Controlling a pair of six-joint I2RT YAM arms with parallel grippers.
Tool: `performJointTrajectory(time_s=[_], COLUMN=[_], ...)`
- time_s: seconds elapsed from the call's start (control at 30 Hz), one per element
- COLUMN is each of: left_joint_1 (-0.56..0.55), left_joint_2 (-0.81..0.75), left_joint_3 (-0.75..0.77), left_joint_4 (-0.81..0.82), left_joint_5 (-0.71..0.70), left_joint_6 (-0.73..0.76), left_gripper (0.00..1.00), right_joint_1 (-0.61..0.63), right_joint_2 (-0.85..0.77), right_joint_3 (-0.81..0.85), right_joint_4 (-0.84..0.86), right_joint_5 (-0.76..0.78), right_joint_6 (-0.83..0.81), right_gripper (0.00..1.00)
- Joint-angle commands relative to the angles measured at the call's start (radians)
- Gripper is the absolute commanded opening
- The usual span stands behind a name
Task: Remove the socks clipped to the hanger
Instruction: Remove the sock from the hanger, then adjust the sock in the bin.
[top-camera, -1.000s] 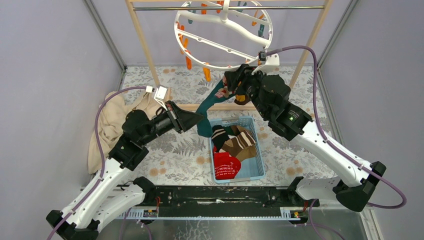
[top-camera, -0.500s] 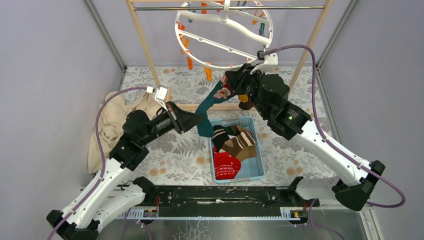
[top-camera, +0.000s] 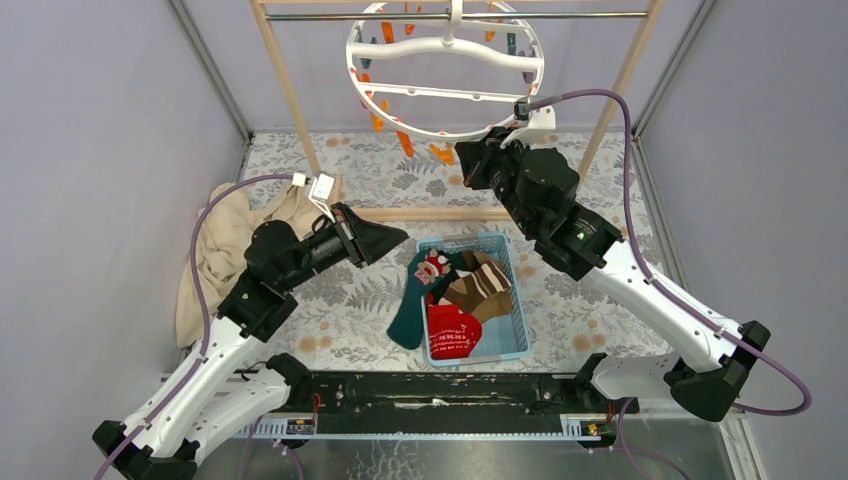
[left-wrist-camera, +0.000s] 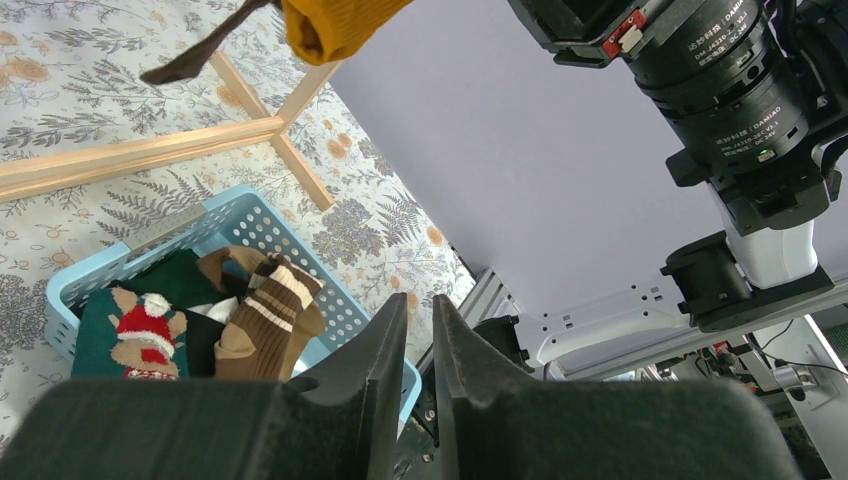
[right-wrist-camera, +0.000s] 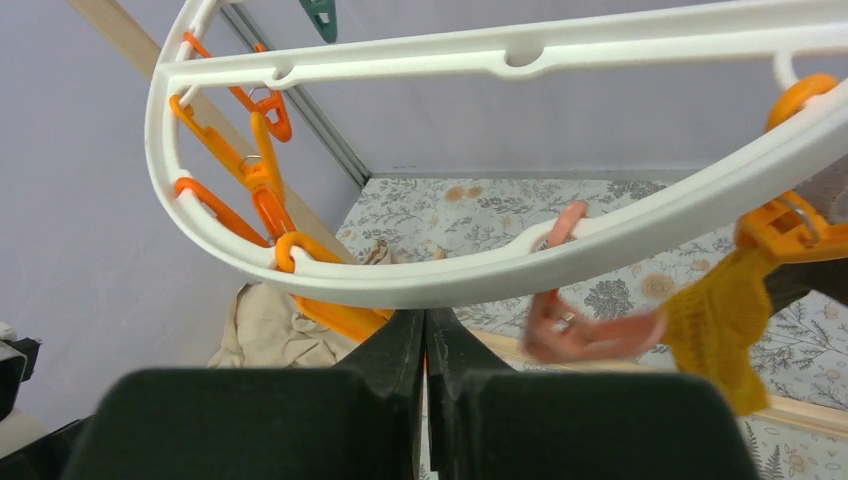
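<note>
Floral desk (top-camera: 570, 330): several socks (top-camera: 475, 288) lie in blue plastic basket (top-camera: 519, 310).
Mustard knit sock (right-wrist-camera: 720, 320) still clipped to round white plastic hanger (top-camera: 445, 45); right fingers (right-wrist-camera: 400, 350) clenched empty, left fingers (left-wrist-camera: 385, 350) slightly apart.

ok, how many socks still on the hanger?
2 visible: a mustard sock on an orange clip, and a dark brown sock beside it. More may be hidden.

Overhead camera looks down on all — left wrist shares the basket (top-camera: 503, 335), right the hanger (top-camera: 440, 43).
</note>
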Motion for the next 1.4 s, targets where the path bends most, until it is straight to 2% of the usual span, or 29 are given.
performJointTrajectory(time_s=[0.0,0.13,0.33,0.47,0.53,0.6,0.63,0.67,0.83,1.17,1.37], left_joint_1=[-0.004,-0.004,-0.004,-0.004,-0.004,-0.004,-0.004,-0.004,-0.004,-0.004,-0.004], left_joint_2=[-0.008,-0.004,-0.001,-0.001,-0.002,-0.005,-0.008,-0.009,-0.014,-0.040,-0.047], left_joint_3=[-0.005,-0.009,-0.017,-0.021,-0.022,-0.020,-0.020,-0.021,-0.027,-0.076,-0.146], left_joint_4=[0.024,0.025,0.024,-0.003,-0.032,-0.062,-0.075,-0.088,-0.141,-0.305,-0.346], left_joint_5=[0.012,0.010,0.002,-0.016,-0.029,-0.053,-0.064,-0.075,-0.115,-0.255,-0.286], left_joint_6=[0.006,0.006,0.007,0.015,0.023,0.030,0.033,0.038,0.045,0.026,0.010], left_gripper=[0.22,0.22,0.23,0.33,0.45,0.66,0.84,0.97,0.99,0.99,0.99], right_joint_1=[0.004,0.003,0.004,0.005,0.006,0.013,0.018,0.026,0.082,0.154,0.160], right_joint_2=[-0.016,-0.026,-0.068,-0.074,-0.075,-0.077,-0.074,-0.071,-0.037,0.015,0.050], right_joint_3=[0.037,0.033,0.004,0.012,0.016,0.014,0.015,0.014,-0.017,-0.124,-0.204], right_joint_4=[0.040,0.026,-0.054,-0.156,-0.212,-0.264,-0.292,-0.322,-0.413,-0.402,-0.362], right_joint_5=[-0.003,-0.004,-0.034,-0.107,-0.156,-0.201,-0.221,-0.238,-0.309,-0.295,-0.308], right_joint_6=[-0.004,-0.005,-0.009,-0.026,-0.038,-0.047,-0.053,-0.059,-0.094,-0.061,-0.035], right_gripper=[0.09,0.34,0.43,0.47,0.50,0.54,0.56,0.57,0.55,0.56,0.56])
